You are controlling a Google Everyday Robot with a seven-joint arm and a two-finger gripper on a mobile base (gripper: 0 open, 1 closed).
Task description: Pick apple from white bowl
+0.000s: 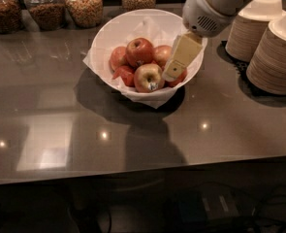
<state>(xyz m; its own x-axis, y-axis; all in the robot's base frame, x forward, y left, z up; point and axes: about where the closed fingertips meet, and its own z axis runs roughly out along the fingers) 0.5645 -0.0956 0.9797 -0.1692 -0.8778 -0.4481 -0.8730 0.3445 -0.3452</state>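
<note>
The white bowl [108, 38], wide and lined with crinkled white paper, stands on the dark counter at centre back. It holds several apples. The deep-red apple [139, 51] lies on top of the pile, its stem dimple up. A paler yellow-red apple with a small sticker [148, 77] lies at the front. My gripper [172, 74] reaches down from the upper right over the bowl's right rim. Its tip is above the right-hand apples. It holds nothing that I can see.
Two tall stacks of beige paper bowls [273, 47] stand right of the white bowl. Several glass jars of snacks [84, 4] line the back edge. The counter's front edge [142, 171] runs across the lower part of the view.
</note>
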